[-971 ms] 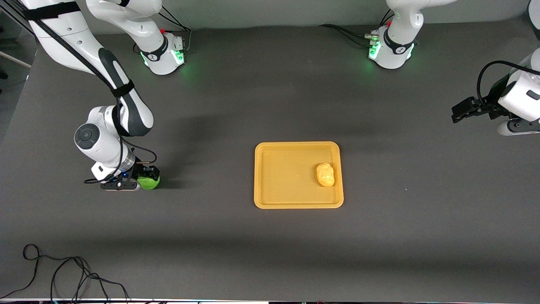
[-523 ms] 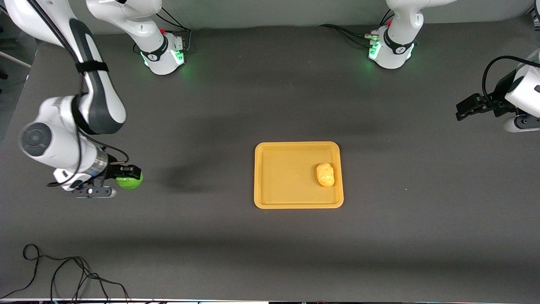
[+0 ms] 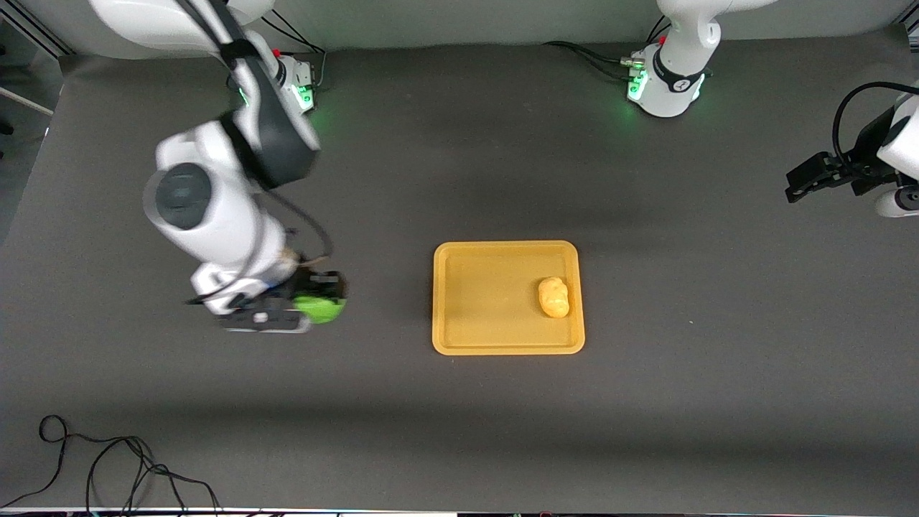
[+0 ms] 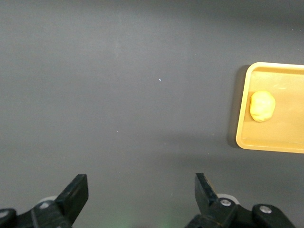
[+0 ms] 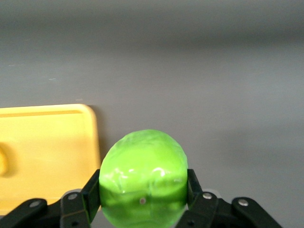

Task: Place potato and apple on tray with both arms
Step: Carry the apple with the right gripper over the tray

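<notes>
One item to go: the right gripper [image 3: 319, 305] carries the apple [image 3: 320, 309], clamped across its middle, over bare table toward the right arm's end. Light and slightly squashy, I'd judge. The potato [image 3: 553, 296] sits on the tray [image 3: 474, 347]. The left gripper [image 3: 815, 176] waits, jaws apart.

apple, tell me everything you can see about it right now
The apple is a small round bright-green ball with a glossy, slightly wrinkled, plastic-looking skin. It is clamped at its two sides between the black fingers of the right gripper, which is shut on it and carries it off the table, over bare dark tabletop toward the right arm's end of the yellow-orange tray. Only the fingers touch it; it is not yet over the tray.
</notes>
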You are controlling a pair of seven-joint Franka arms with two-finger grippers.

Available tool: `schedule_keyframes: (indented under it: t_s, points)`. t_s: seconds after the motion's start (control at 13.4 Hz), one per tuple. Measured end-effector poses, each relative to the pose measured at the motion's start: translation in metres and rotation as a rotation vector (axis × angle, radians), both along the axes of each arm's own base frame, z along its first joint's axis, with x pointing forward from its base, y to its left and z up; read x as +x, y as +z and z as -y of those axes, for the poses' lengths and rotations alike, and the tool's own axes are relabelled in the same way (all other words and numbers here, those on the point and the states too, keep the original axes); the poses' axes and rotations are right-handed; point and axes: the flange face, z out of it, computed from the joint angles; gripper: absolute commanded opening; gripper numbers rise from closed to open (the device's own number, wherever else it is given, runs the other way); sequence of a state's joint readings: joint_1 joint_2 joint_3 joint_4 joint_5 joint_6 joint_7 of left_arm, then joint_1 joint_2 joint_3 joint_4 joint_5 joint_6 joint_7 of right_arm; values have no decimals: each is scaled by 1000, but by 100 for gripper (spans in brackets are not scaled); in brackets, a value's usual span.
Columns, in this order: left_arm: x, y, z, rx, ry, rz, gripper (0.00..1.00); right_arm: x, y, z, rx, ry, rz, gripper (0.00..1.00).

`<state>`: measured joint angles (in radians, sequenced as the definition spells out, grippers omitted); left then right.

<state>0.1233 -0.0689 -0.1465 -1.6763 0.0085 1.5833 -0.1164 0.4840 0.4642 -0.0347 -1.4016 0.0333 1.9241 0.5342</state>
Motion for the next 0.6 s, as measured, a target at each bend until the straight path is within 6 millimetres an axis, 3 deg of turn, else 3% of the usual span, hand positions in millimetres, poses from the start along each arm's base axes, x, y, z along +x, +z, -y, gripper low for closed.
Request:
schedule_keyframes:
  t_s: [0.15, 0.3, 0.52, 0.6]
  points:
    - [0, 0, -3, 1, 5, 0, 100, -9, -24, -79, 7, -43, 6, 51]
    - [0, 1, -7, 1, 13, 0, 100, -22, -50, -145, 17, -73, 14, 51]
    - [0, 1, -8, 0, 15, 0, 100, -57, -92, -226, 29, -59, 49, 51]
    - [0, 0, -8, 0, 15, 0, 100, -67, -108, -244, 25, -42, 67, 51]
